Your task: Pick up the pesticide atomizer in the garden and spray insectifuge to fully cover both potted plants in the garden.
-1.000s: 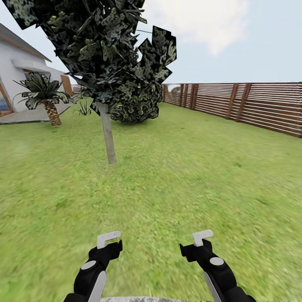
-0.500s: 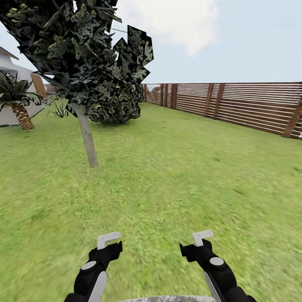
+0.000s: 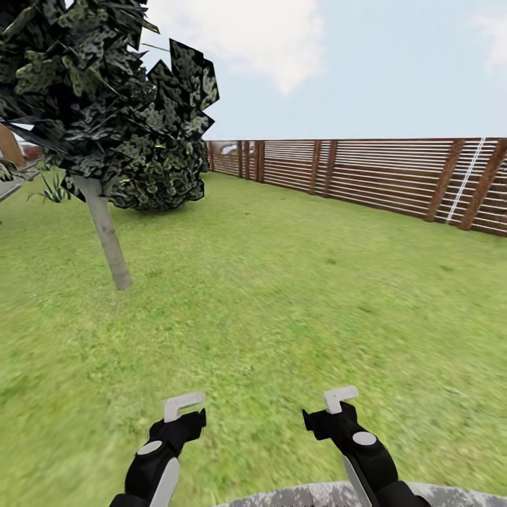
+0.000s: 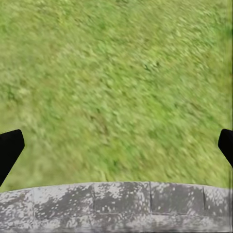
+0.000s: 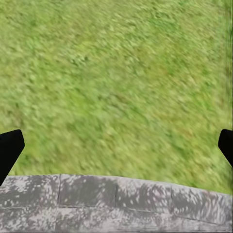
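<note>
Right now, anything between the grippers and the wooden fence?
Head view: bare lawn runs from the left gripper and right gripper to the wooden fence. The tree stands off to the left.

I'm in a fenced garden: green lawn [image 3: 296, 296], dark-leaved tree [image 3: 98, 105], brown slatted wooden fence [image 3: 394, 179], open sky.

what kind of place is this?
A fenced garden, outdoors under open sky: lawn, a dark-leaved tree and a brown slatted fence. A grey paved edge lies below the grippers.
</note>
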`<state>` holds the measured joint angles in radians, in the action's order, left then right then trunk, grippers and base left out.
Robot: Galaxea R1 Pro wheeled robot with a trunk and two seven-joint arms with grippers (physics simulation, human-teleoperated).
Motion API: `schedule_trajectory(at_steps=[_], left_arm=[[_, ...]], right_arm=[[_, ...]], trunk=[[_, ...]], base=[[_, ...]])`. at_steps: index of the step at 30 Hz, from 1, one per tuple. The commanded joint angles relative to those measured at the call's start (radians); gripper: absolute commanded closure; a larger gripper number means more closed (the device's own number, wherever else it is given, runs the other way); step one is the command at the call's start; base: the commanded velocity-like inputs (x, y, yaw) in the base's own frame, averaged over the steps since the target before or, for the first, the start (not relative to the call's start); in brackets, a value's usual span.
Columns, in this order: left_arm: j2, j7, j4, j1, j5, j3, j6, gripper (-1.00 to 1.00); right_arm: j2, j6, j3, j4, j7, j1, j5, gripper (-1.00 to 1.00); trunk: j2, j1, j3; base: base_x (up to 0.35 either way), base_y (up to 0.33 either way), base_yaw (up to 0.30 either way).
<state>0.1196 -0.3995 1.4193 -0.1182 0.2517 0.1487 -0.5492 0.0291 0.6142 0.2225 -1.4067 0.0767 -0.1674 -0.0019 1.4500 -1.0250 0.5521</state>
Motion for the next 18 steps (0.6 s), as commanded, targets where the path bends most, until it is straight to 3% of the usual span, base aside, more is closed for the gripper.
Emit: schedule_trajectory(at_steps=[1, 18], left_arm=[[0.000, 0.003, -0.001, 0.000, 0.000, 0.000, 0.000, -1.00], [0.000, 0.007, 0.000, 0.000, -0.001, 0.000, -0.001, -1.00]], right_arm=[[0.000, 0.000, 0.000, 0.000, 0.000, 0.000, 0.000, -1.00], [0.000, -0.001, -0.001, -0.001, 0.000, 0.000, 0.000, -1.00]], trunk=[[0.000, 0.000, 0.000], [0.000, 0.000, 0.000]], base=[[0.000, 0.000, -0.291], [0.000, 0.000, -0.291]])
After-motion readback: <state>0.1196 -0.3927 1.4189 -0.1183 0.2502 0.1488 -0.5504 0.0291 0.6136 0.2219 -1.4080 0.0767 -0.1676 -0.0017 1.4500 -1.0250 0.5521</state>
